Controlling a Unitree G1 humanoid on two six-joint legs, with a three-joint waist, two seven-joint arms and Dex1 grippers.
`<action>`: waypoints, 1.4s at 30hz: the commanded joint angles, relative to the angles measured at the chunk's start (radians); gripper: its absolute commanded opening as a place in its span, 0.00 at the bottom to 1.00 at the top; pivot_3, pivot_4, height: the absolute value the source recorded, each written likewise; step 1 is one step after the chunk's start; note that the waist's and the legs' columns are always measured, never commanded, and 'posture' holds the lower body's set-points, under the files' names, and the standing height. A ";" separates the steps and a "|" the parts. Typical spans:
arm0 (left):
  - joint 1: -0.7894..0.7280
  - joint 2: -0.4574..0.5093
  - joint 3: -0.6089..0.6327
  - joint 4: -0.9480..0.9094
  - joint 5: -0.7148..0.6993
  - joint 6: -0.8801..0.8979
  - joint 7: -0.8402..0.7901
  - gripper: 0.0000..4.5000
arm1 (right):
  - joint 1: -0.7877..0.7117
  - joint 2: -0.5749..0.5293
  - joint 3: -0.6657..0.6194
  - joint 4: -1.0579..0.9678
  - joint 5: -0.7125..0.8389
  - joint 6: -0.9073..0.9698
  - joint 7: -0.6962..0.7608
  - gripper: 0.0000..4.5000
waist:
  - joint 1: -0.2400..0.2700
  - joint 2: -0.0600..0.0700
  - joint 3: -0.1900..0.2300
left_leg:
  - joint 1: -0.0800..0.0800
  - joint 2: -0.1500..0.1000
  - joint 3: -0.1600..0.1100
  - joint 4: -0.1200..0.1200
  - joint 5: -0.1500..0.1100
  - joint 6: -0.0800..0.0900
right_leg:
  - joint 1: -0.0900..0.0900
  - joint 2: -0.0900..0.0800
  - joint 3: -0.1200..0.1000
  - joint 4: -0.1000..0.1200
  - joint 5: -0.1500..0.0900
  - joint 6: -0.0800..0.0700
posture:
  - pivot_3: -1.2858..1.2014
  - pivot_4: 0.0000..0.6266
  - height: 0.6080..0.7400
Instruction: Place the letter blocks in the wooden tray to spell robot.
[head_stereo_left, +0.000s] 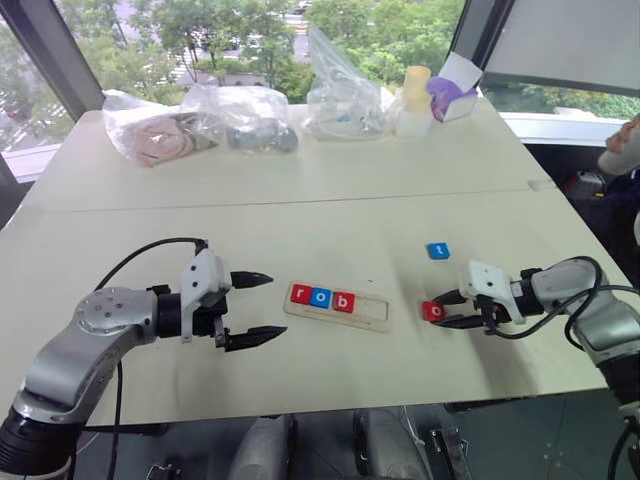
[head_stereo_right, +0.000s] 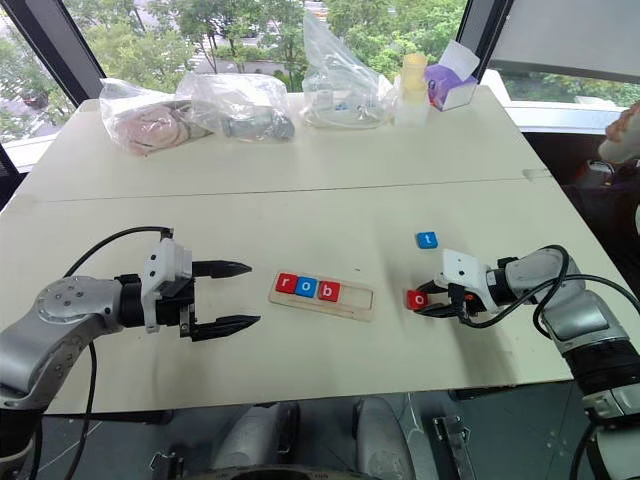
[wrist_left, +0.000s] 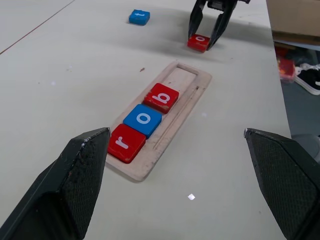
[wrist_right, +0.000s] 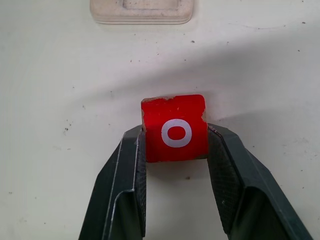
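Near the table's right edge, the right gripper (wrist_right: 175, 150) has its fingers (wrist_right: 127, 185) closed on the two side faces of the red o block (wrist_right: 174, 128), which is held tilted just off the table (head_stereo_left: 300, 200). That small square tile looks light and rigid, with smooth painted faces and slightly worn, chipped corners, so it should lift easily but could slip or twist if pinched off-centre; the opposite flat sides, as taken now, look like the best hold. Ridged black finger pads should help against the slick paint. Toward the middle of the near edge lies the wooden tray (head_stereo_left: 385, 312), pale unfinished wood with a shallow recess and raised rim, holding red r (head_stereo_left: 300, 294), blue o (head_stereo_left: 320, 297) and red b (head_stereo_left: 343, 302) side by side, two places empty. Just beyond the right gripper, the blue t block (head_stereo_left: 438, 251) lies loose. By the tray's left end the left gripper (head_stereo_left: 252, 308) hovers with fingers spread wide, holding nothing.
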 joint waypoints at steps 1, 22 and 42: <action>-0.007 0.001 0.009 -0.019 -0.004 -0.015 0.000 1.00 | -0.042 0.052 -0.007 -0.231 0.076 0.202 -0.055 0.25 | -0.003 0.001 0.001 | 0.000 0.000 0.000 0.000 0.000 0.000 | -0.001 0.000 0.001 0.001 0.000 0.000 | 0.52 0.24 1.00; -0.009 -0.003 0.002 -0.036 -0.010 -0.003 0.010 1.00 | -0.136 0.168 0.171 -0.412 -0.015 0.483 -0.219 0.25 | 0.024 0.001 0.001 | -0.013 0.000 0.001 0.001 0.000 0.000 | -0.014 0.000 0.000 0.002 0.001 0.000 | 0.52 0.24 1.00; -0.035 -0.023 -0.027 -0.025 -0.007 -0.005 0.020 1.00 | -0.103 0.136 0.151 -0.484 0.009 0.564 -0.256 0.25 | 0.023 0.001 0.001 | -0.015 0.000 0.001 0.001 0.000 0.000 | -0.016 0.000 0.000 0.002 0.001 0.000 | 0.52 0.24 1.00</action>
